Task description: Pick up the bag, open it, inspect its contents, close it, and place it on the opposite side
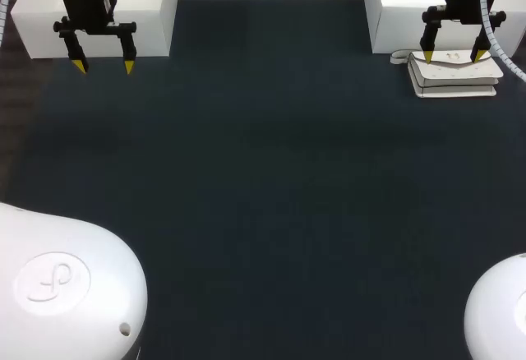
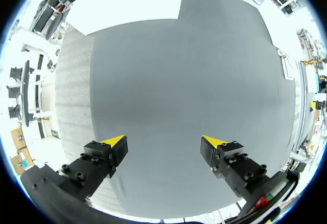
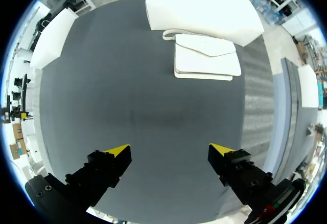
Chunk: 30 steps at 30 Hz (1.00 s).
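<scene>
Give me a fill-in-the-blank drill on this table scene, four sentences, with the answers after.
1. The bag is ____ in colour.
2. It lies flat on the table with its flap ____.
3. The left gripper and the right gripper both have their fingers ____.
4. Of the two, the ____ one is nearer the bag.

Missing words: white; closed; open; right.
</scene>
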Available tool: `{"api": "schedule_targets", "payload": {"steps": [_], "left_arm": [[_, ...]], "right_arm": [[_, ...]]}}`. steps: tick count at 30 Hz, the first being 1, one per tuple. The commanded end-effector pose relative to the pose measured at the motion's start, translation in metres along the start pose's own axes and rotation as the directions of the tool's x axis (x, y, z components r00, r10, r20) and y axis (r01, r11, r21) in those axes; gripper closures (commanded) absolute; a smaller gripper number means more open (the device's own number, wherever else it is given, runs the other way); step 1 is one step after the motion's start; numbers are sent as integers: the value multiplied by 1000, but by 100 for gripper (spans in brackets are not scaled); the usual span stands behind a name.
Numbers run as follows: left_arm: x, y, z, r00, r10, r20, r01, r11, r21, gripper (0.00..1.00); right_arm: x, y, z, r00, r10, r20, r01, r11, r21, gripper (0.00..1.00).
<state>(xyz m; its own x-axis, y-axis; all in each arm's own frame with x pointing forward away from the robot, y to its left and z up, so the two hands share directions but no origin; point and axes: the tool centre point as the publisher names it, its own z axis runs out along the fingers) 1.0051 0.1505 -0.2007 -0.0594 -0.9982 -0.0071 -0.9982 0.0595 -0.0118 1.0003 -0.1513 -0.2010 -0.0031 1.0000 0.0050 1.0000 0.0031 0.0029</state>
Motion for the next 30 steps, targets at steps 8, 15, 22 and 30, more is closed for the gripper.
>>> {"api": "schedule_targets", "payload": {"steps": [8, 15, 22, 30], "left_arm": [[11, -6, 15, 879, 476, -24, -463, 864, 198, 0], [17, -11, 24, 718, 696, -23, -645, 677, 353, 0], [23, -20, 32, 529, 848, 15, -765, 470, 441, 0], [31, -26, 46, 390, 918, 68, -802, 303, 515, 0]], "right_arm": [[-29, 25, 11, 998, 5, -67, -7, 1000, -18, 0], [-68, 44, 28, 993, 44, -109, -46, 999, -12, 0], [-101, 56, 47, 979, 96, -177, -98, 995, -1, 0], [-120, 68, 59, 970, 114, -212, -118, 993, -3, 0]]}}
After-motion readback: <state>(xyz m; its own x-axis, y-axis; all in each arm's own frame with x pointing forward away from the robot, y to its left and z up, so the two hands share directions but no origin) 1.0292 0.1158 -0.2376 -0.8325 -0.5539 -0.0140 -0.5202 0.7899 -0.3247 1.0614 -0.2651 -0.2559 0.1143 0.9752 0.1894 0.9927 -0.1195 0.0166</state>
